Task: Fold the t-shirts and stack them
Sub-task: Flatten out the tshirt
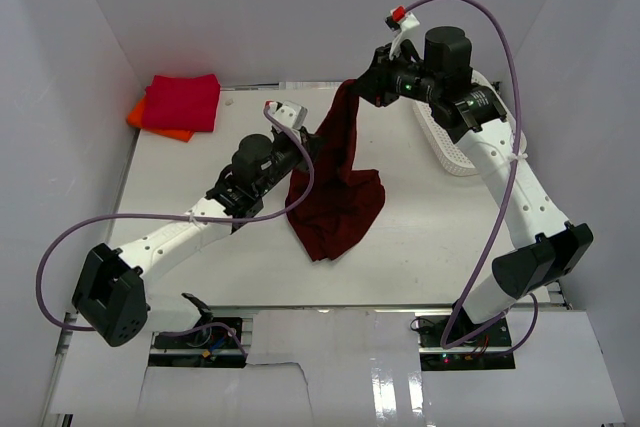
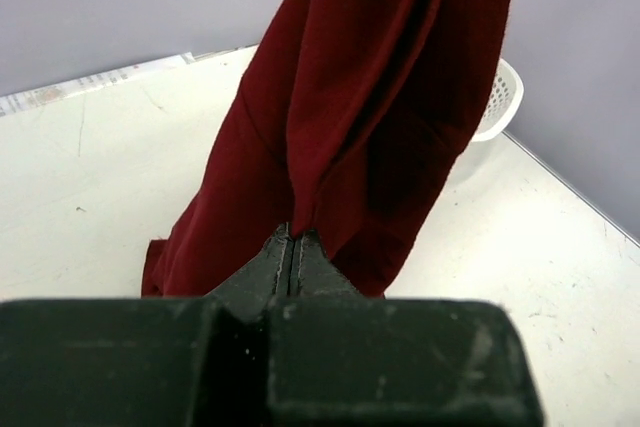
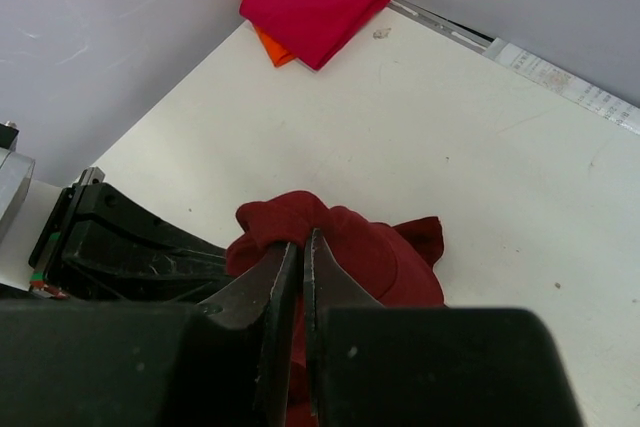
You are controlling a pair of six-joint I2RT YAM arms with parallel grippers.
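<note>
Maroon shirt (image 1: 340, 187) is centre frame in the top view. Its upper end is lifted toward upper middle, the cloth hangs in a narrow drape, and the lower part is bunched on the table (image 1: 200, 177).

Right gripper (image 1: 362, 87) has the top end. On its wrist cam I see the jaws closed with a wad of maroon cloth pinched at the tips.

Left gripper (image 1: 310, 142) is at the left edge of the drape, partway down. On its wrist cam the jaws are pressed together with a fold of the shirt meeting the tips, so I read it as pinching that edge.

Red shirt (image 1: 182, 102) is folded in the upper left, lying on the orange shirt (image 1: 150, 119), which peeks out at the left and lower edges. Both are well apart from the maroon one.

Basket (image 1: 450, 147) is upper right, partly hidden behind the right arm.
</note>
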